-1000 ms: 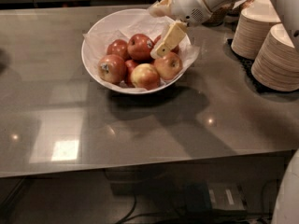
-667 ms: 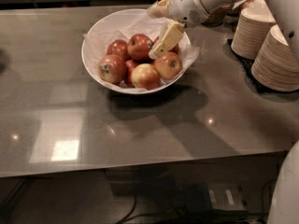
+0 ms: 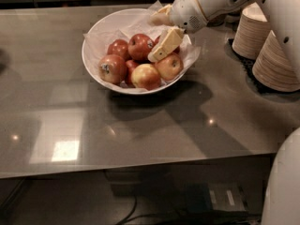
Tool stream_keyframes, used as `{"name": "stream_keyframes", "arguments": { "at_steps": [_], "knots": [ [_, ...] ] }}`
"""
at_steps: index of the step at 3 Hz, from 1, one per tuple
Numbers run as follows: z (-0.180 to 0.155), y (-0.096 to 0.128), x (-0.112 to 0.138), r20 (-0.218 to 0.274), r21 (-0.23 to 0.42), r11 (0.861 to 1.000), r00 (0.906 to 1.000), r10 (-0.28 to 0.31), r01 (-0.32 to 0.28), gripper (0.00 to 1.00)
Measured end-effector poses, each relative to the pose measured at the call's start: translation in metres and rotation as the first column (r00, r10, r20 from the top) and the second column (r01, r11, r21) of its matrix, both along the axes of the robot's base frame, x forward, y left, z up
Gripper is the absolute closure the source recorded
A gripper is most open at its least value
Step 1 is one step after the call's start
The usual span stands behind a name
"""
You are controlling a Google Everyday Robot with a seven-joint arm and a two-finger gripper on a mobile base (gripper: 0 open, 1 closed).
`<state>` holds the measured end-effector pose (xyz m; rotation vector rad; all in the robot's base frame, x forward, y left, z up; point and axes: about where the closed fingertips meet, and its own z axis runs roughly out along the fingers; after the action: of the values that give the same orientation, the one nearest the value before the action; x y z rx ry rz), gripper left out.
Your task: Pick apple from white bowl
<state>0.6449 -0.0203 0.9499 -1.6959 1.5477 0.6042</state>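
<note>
**A:** Where's the gripper (image 3: 154,37) sitting right now?

**B:** It's over the right side of the white bowl (image 3: 89,62). The jaws are spread apart and not holding anything, one by the back rim and one over the front apples.

**A:** And the apple (image 3: 139,46)?

**B:** Back-middle of the pile, just left of the gap between the jaws. It's round, so angle hardly matters. I'd guess it needs a nudge left, then down.
</note>
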Motion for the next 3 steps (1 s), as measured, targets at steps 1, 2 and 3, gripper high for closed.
{"name": "stream_keyframes", "arguments": {
  "at_steps": [1,2,3],
  "knots": [
    [-0.004,0.003,0.001,-0.022,0.018,1.000,0.9997,0.008,-0.008,0.34],
    [-0.008,0.006,0.002,-0.042,0.027,1.000,0.9990,0.017,-0.015,0.37],
    [-0.017,0.008,0.003,-0.072,0.024,0.999,0.9971,0.025,-0.023,0.33]
  ]
}}
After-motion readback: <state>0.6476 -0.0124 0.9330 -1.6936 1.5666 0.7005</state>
